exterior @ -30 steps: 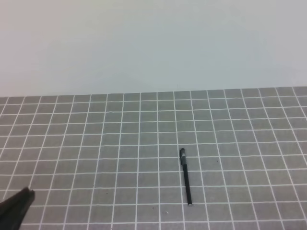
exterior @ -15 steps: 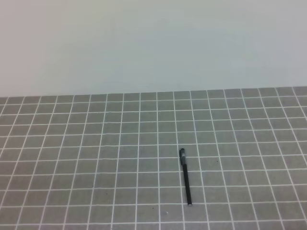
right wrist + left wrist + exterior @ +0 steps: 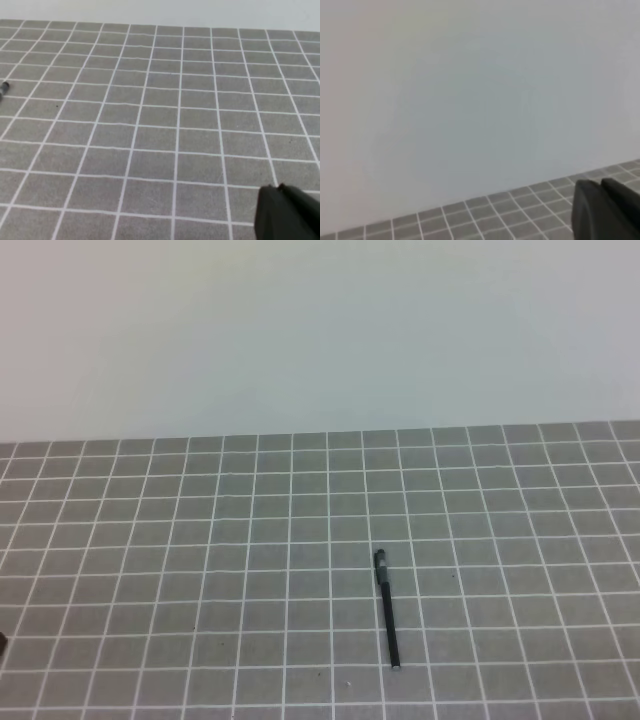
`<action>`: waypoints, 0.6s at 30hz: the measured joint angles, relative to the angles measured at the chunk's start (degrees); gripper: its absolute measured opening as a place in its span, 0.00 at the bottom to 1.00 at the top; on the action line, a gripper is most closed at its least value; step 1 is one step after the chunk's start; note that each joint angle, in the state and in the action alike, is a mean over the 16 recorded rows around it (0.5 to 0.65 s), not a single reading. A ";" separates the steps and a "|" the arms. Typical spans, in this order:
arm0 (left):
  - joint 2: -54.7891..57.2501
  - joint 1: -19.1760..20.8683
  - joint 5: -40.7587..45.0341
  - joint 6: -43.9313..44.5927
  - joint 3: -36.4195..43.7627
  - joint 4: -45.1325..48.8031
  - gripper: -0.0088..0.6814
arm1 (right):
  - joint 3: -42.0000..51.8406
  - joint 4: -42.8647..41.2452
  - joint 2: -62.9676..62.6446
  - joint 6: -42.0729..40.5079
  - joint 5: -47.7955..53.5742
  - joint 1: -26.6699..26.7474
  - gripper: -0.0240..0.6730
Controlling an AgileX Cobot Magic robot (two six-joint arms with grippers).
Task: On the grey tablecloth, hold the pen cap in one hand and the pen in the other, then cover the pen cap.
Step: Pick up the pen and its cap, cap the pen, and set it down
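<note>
We count one pen (image 3: pixel 388 612) on grey tablecloth (image 3: pixel 200 540), lying flat, nearly lengthwise toward us, black tip at near end. One pen cap (image 3: pixel 380 561) sits on pen's far end, in line with it. Tablecloth with white grid covers whole tabletop; plain pale wall (image 3: pixel 320 330) rises behind its far edge. Left gripper (image 3: pixel 607 210) and right gripper (image 3: pixel 285 212) each show only dark corner in wrist views; jaws' state we cannot tell. Both well apart from pen.

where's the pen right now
In the exterior high view the pen lies flat on the grey tablecloth, right of centre near the front edge, with no gripper touching it.
</note>
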 joint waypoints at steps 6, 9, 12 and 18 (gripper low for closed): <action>-0.47 4.93 2.19 -16.22 0.15 15.93 0.01 | 0.00 0.00 0.00 0.00 0.00 0.00 0.03; -1.17 7.40 2.97 -22.72 0.83 21.16 0.01 | 0.00 0.00 0.00 0.00 0.00 0.00 0.03; -2.17 9.35 3.28 -27.66 2.11 24.81 0.01 | 0.00 0.00 0.00 0.00 0.00 0.00 0.03; -4.54 10.81 3.53 -36.42 5.04 30.94 0.01 | 0.00 0.01 0.00 0.00 0.00 0.00 0.03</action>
